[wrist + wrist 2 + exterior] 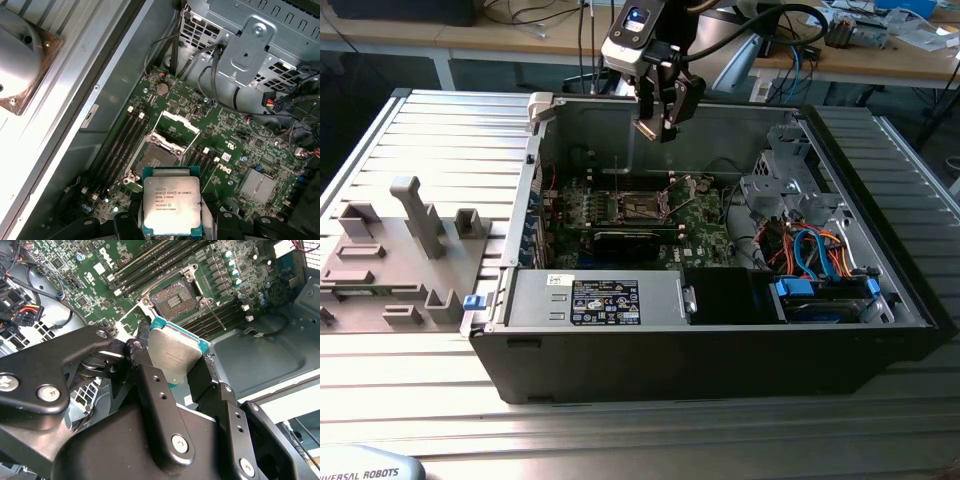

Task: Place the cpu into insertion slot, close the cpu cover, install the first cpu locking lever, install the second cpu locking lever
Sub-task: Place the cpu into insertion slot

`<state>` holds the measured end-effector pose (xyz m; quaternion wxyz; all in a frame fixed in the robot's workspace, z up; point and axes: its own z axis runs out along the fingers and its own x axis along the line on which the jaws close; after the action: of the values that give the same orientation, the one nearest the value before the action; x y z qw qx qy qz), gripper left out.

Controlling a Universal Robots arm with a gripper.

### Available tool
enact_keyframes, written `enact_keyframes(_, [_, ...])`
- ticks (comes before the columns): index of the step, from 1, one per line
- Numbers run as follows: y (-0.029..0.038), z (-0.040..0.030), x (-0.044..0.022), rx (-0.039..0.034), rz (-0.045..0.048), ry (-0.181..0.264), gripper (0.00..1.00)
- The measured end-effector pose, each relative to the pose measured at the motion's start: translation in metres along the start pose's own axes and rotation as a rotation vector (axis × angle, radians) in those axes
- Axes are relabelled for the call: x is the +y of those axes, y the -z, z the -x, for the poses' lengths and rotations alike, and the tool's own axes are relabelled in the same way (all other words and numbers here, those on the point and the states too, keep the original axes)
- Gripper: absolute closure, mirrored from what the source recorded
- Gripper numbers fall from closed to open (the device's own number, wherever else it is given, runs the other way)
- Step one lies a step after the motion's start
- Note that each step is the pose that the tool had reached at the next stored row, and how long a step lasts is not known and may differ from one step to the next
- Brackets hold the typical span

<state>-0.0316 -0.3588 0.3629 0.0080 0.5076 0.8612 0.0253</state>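
My gripper (pixel 658 125) hangs above the open computer case, over the far part of the green motherboard (pixel 700 225). It is shut on the cpu (pixel 171 202), a flat square chip with a silver top and a green edge, held by two opposite sides between the black fingers (pixel 150 375). In the second wrist view the cpu (pixel 175 352) sits just short of the insertion slot (pixel 172 300). The insertion slot (pixel 157 157) is bare and dark, with nothing in it. The cpu cover (pixel 176 126) stands swung up at the slot's right side in the exterior view. A thin locking lever (pixel 215 315) lies beside the slot.
Memory slots (pixel 120 145) flank the socket. A silver drive cage (pixel 780 170) and bundled cables (pixel 810 250) fill the case at the exterior view's right. A silver-grey power supply (pixel 605 300) sits at the front. A grey fixture tray (pixel 400 250) lies outside, at the exterior view's left.
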Motion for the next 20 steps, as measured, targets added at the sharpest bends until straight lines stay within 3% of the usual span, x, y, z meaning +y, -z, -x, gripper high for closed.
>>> enact_keyframes(20, [0.0000,0.0000,0.0000,-0.0007,0.0001,-0.013,0.46])
